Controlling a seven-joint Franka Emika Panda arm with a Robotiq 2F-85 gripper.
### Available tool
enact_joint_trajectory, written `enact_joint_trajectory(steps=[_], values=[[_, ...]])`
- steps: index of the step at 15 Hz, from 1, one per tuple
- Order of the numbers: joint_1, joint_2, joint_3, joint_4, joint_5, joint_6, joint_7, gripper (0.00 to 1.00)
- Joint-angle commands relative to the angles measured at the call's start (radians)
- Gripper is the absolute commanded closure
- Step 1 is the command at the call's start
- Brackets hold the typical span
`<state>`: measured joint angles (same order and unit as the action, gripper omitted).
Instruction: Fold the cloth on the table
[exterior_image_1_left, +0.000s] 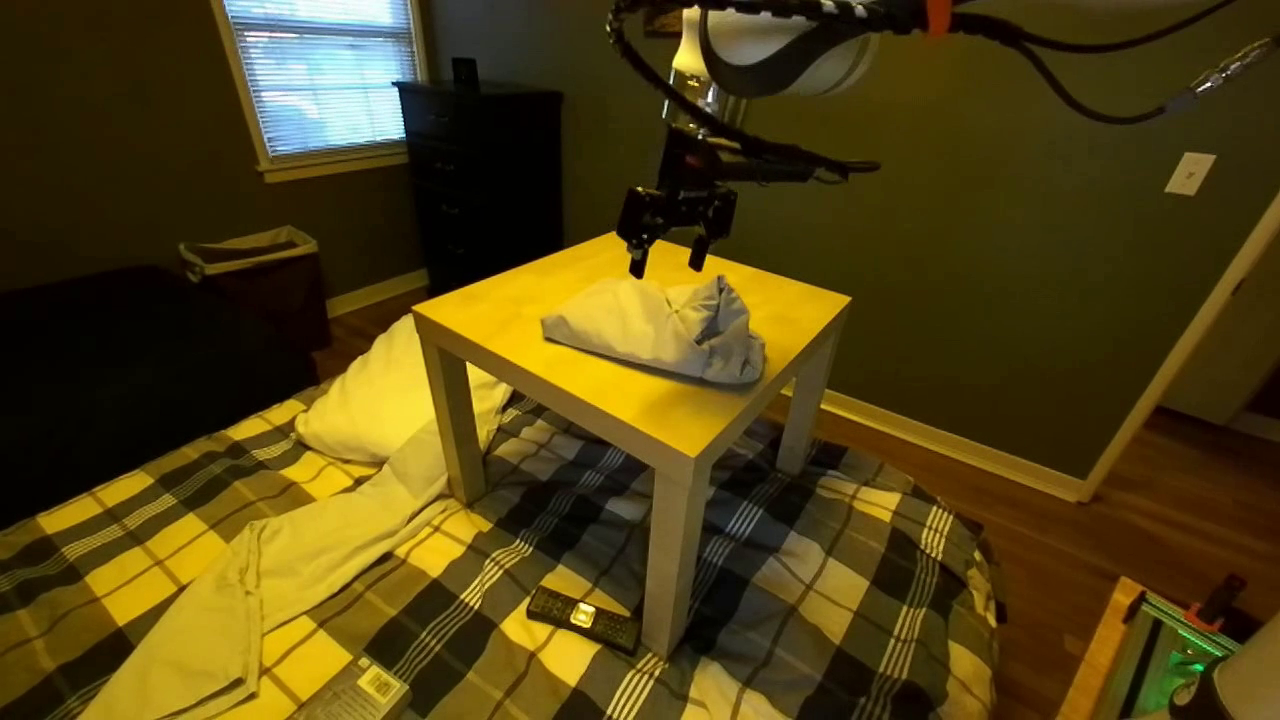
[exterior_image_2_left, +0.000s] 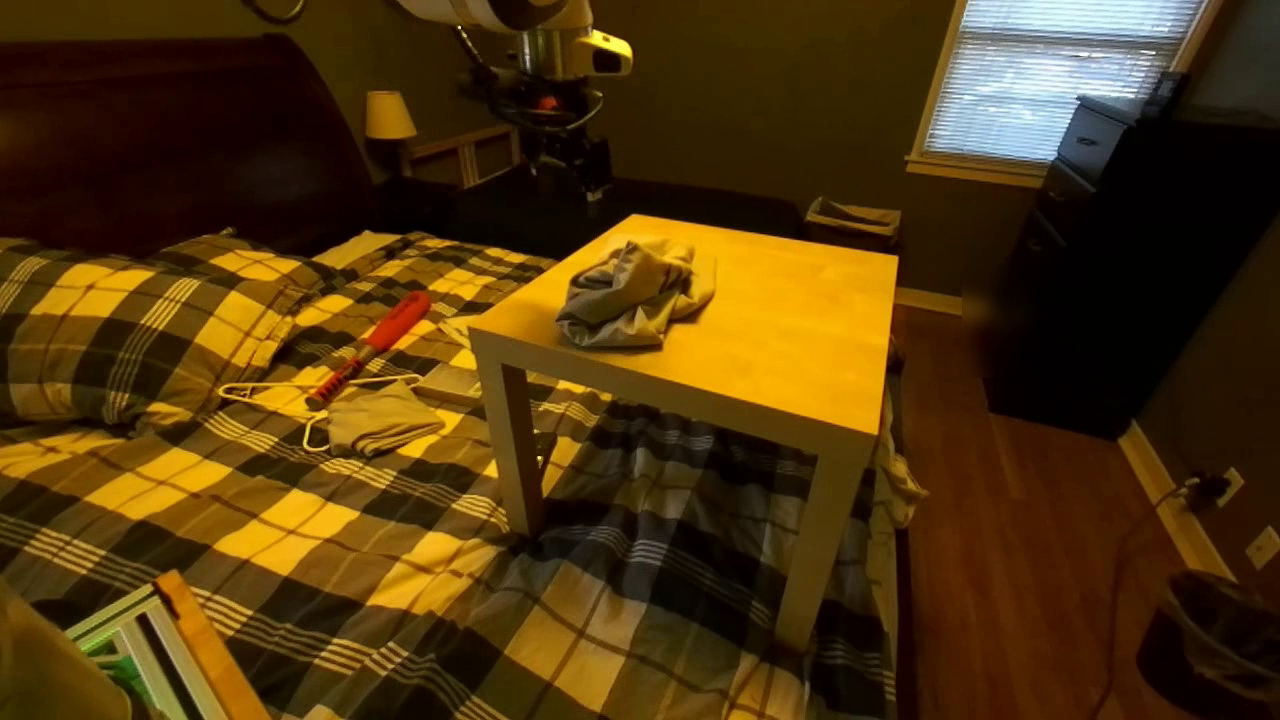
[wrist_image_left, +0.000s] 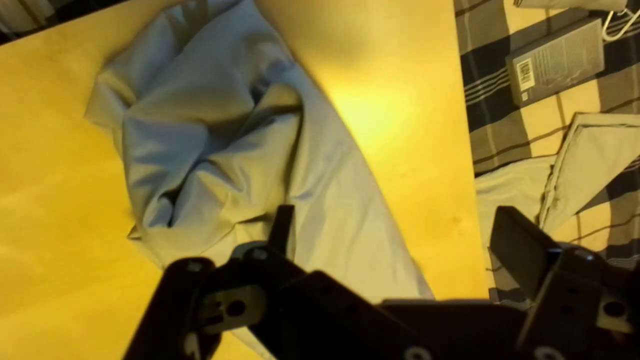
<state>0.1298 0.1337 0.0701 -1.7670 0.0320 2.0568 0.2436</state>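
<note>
The pale grey-beige cloth (exterior_image_1_left: 640, 325) lies rumpled and partly folded over itself on the wooden table (exterior_image_1_left: 500, 300). It also shows on the tabletop (exterior_image_2_left: 790, 310) as a bunched cloth (exterior_image_2_left: 635, 300) near one edge. In the wrist view the cloth (wrist_image_left: 225, 110) has a crumpled end at the top and a flatter part running under the jaws. My gripper (exterior_image_1_left: 668, 262) is open and empty above the cloth, apart from it; it also shows in an exterior view (exterior_image_2_left: 570, 180). In the wrist view the gripper's (wrist_image_left: 395, 215) left finger is over the cloth, the right past the table edge.
The table stands on a bed with a plaid blanket (exterior_image_1_left: 560, 480). A white bundle (exterior_image_1_left: 370, 400), a remote (exterior_image_1_left: 583, 617) and a box (wrist_image_left: 557, 62) lie around it. A red-handled tool (exterior_image_2_left: 370, 350) and a hanger (exterior_image_2_left: 265, 393) lie on the bed. A dark cabinet (exterior_image_1_left: 485, 180) stands behind.
</note>
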Motion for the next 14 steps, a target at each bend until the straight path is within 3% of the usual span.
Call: enact_joint_trajectory(steps=[1, 11, 14], values=[[-0.026, 0.0, 0.002, -0.081, 0.041, 0.046, -0.082, 0.0], [-0.057, 0.059, -0.04, -0.177, -0.101, 0.312, -0.134, 0.0], [-0.062, 0.06, -0.054, -0.194, -0.156, 0.287, -0.142, 0.0]])
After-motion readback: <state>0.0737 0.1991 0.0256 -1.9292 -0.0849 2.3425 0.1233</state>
